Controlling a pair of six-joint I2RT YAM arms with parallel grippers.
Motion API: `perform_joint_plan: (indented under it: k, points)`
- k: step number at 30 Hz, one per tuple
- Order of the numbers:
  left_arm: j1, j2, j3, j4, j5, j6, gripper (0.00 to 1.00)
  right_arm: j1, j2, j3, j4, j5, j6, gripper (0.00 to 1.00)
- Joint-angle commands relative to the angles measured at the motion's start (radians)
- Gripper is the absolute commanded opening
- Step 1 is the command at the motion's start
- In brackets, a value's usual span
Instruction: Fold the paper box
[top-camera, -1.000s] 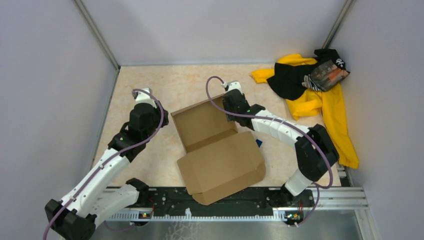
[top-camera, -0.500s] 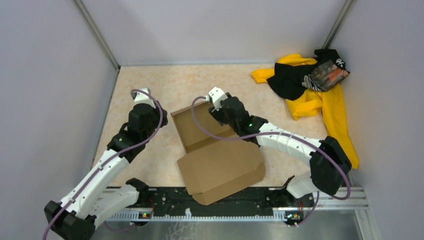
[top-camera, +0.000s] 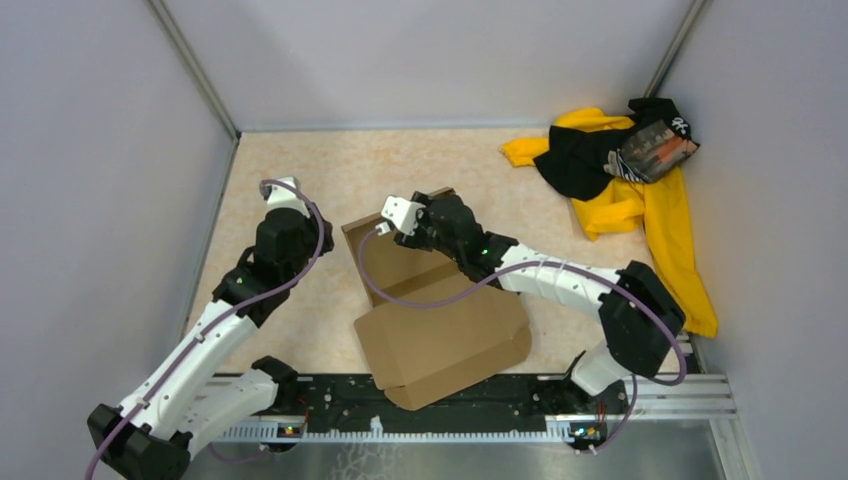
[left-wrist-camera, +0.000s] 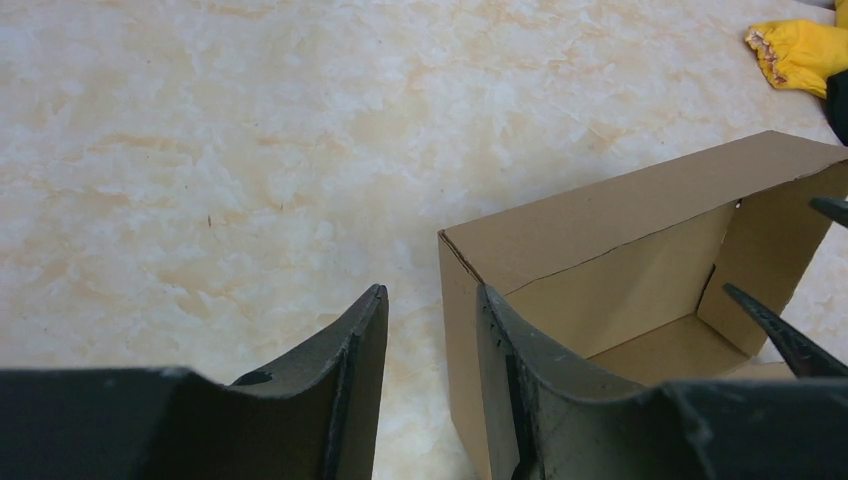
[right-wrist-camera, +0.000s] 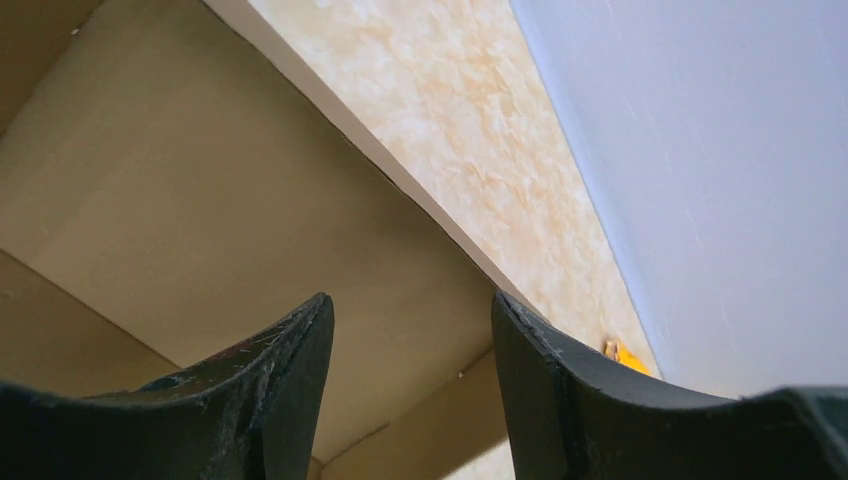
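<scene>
i'm squaring the paper box (left-wrist-camera: 620, 210) walls; left gripper (left-wrist-camera: 432, 300), part open, hovers beside its corner. right gripper (right-wrist-camera: 410, 305) is open and empty above the box; i'd press the wall outward next.

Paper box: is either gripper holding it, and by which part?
Neither clamps the paper box. Left gripper hovers beside a corner, empty; right gripper is open above the box.

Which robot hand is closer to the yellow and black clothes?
Right. The right gripper is over the paper box; the left gripper sits at the box's left corner, farther from the clothes.
</scene>
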Motion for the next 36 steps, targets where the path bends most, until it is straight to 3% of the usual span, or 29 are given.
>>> perform_joint_plan:
  k: [1, 6, 15, 36]
  points:
    - [0.005, -0.016, 0.017, -0.003, -0.017, -0.004, 0.44, 0.02, 0.04, 0.084, 0.034, -0.115, -0.099, 0.59]
    - [0.005, -0.027, 0.014, -0.003, -0.021, -0.007, 0.44, 0.04, 0.064, 0.117, 0.067, -0.139, -0.125, 0.59]
    - [0.004, -0.036, 0.016, -0.009, -0.031, -0.01, 0.45, 0.07, 0.17, 0.251, -0.048, -0.205, -0.174, 0.58]
    - [0.006, -0.097, 0.021, -0.026, -0.097, -0.03, 0.48, 0.083, 0.334, 0.394, -0.162, -0.204, -0.208, 0.31]
